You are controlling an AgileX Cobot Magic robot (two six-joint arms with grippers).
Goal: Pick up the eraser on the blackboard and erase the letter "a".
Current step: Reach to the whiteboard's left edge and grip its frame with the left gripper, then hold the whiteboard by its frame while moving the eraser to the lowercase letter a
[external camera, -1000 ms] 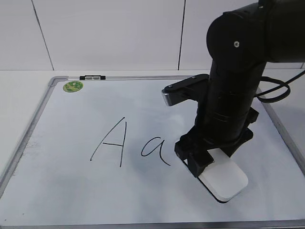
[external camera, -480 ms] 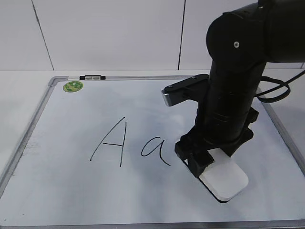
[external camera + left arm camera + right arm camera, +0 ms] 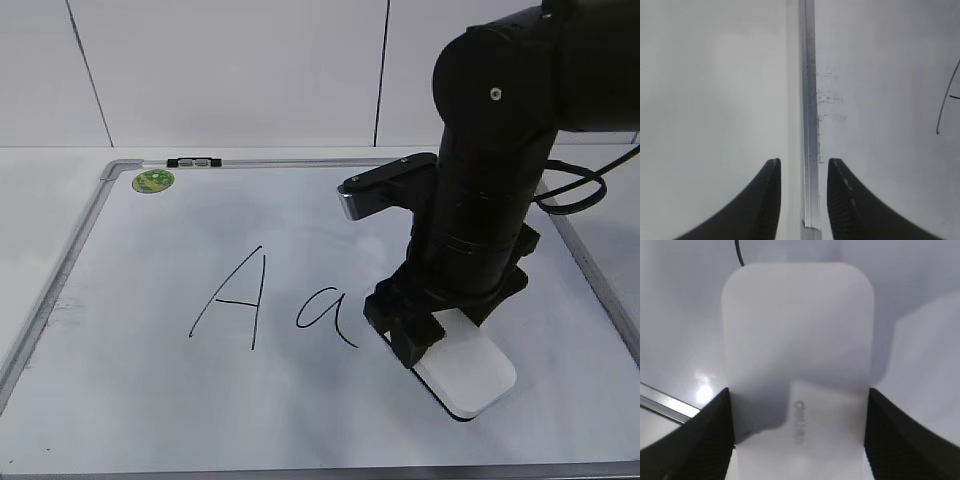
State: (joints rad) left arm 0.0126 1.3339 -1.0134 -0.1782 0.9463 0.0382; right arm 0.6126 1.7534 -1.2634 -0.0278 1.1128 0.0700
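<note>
The white eraser [image 3: 472, 375] lies on the blackboard [image 3: 130, 330], just right of the small letter "a" [image 3: 325, 312]. My right gripper [image 3: 440, 332] is shut on the eraser, its jaws pressed against the eraser's two long sides. In the right wrist view the eraser [image 3: 797, 330] fills the space between the fingers of the right gripper [image 3: 797, 432]. My left gripper [image 3: 804, 176] is open and empty, hovering over the board's grey left frame rail [image 3: 810, 115]. It does not show in the exterior view.
A tall capital "A" [image 3: 235, 298] stands left of the "a". A green sticker [image 3: 153, 181] and a small black-and-silver clip [image 3: 193, 161] sit at the board's far left corner. A black cable [image 3: 580, 192] loops at the right edge.
My right gripper and the eraser have shifted very slightly left, toward the "a". The letters are unchanged.
</note>
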